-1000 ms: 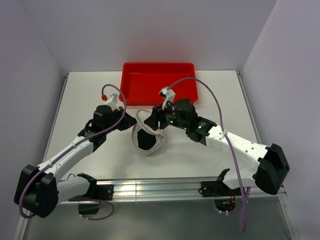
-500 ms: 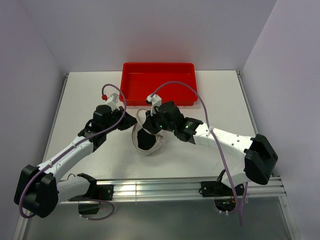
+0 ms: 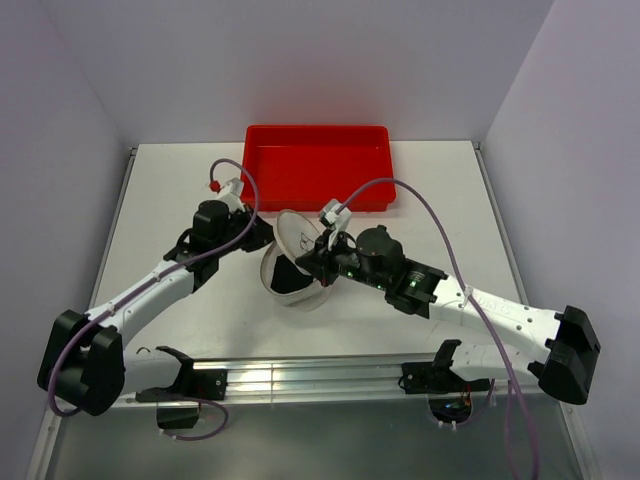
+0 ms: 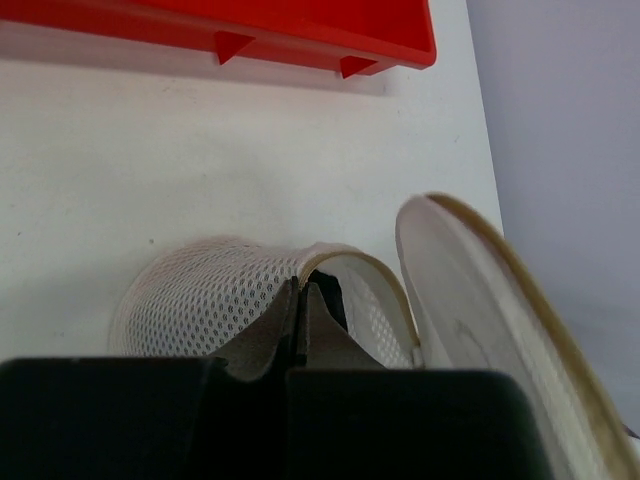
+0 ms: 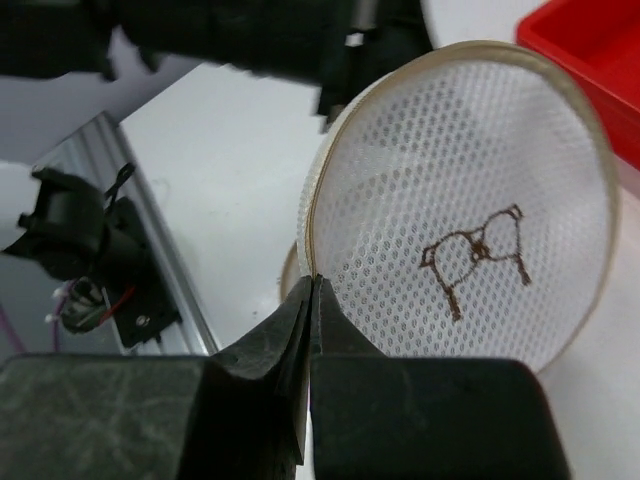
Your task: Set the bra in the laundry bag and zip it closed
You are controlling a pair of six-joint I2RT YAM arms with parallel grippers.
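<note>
The laundry bag (image 3: 300,292) of white mesh sits mid-table, its mouth dark inside. Its round lid (image 3: 300,232) stands tilted up behind the mouth, still joined to the bag. In the right wrist view the lid (image 5: 470,170) shows a dark bra drawing. My right gripper (image 3: 318,260) (image 5: 314,282) is shut on the lid's tan edge. From the left, my left gripper (image 3: 262,240) (image 4: 299,288) is shut on the bag's rim (image 4: 352,266), with the mesh wall (image 4: 200,295) just beyond it. The bra shows inside the bag's mouth.
A red plastic tray (image 3: 318,165) (image 4: 250,30) (image 5: 590,60) lies right behind the bag, close to the raised lid. An aluminium rail (image 3: 320,378) runs along the table's near edge, where both arm bases sit.
My right gripper has shut on the lid's edge and pulled back toward the near right, lifting the lid upright. The left arm has shifted slightly, still gripping the rim.
</note>
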